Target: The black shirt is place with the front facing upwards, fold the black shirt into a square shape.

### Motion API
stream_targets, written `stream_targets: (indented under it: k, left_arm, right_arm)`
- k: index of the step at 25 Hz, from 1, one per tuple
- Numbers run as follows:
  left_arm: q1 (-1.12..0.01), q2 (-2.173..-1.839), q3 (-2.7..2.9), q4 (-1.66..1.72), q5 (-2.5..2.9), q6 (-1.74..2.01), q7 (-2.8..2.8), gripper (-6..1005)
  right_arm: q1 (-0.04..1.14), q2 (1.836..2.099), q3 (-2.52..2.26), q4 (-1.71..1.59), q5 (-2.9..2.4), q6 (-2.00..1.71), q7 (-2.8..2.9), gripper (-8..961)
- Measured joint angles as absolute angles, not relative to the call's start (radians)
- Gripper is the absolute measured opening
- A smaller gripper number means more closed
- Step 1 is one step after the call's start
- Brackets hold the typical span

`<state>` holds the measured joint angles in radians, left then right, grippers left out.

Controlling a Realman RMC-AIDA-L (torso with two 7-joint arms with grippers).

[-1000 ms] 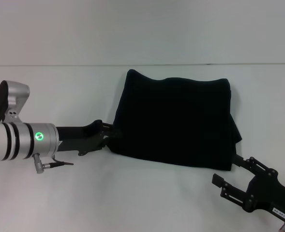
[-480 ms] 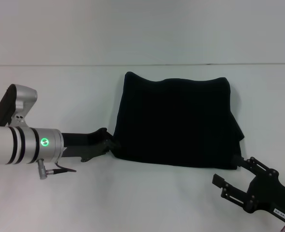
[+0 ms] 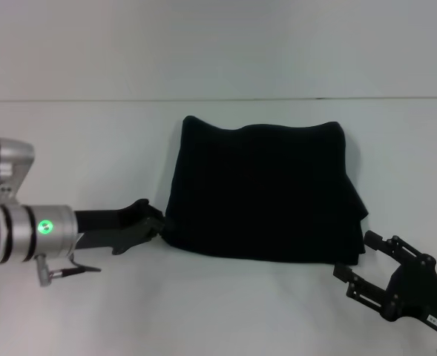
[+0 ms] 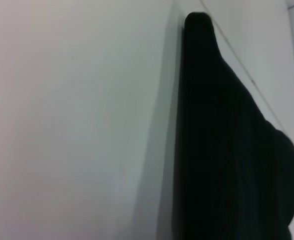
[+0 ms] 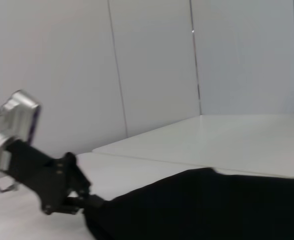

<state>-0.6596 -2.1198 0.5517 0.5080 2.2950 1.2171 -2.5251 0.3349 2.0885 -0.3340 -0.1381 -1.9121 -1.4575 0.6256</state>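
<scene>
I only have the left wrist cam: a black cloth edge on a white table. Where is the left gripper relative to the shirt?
Observer: The left gripper is at the near left corner of the black shirt, touching its edge.
Operator: Right arm?
Observer: The right gripper is low beside the shirt's near right corner, jaws open, holding nothing.
Operator: Fold state?
Observer: The head view shows the shirt as one folded, roughly rectangular block, wider than it is deep. No print or sleeves are showing.
</scene>
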Motion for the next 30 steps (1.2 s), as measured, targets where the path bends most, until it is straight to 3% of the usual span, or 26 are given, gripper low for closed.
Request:
stream_targets:
  k: [9,18,30]
  left_arm:
    - [-0.481,-2.171,0.509,0.581,2.181,1.371,-2.479,26]
    - [-0.419,-2.172,0.450,0.489,2.142,1.433,-2.380,25]
    - [-0.435,-2.163,0.452,0.500,2.162,1.476,-2.354,25]
  right_arm:
    - [0.361,2.090,-0.291,-0.176,-1.910,-1.458,0.663,833]
    - [0.388,2.091,-0.273,-0.178,-1.910,-1.456,0.664,832]
    - [0.396,2.094,-0.259,-0.176,-1.910,-1.454,0.664,833]
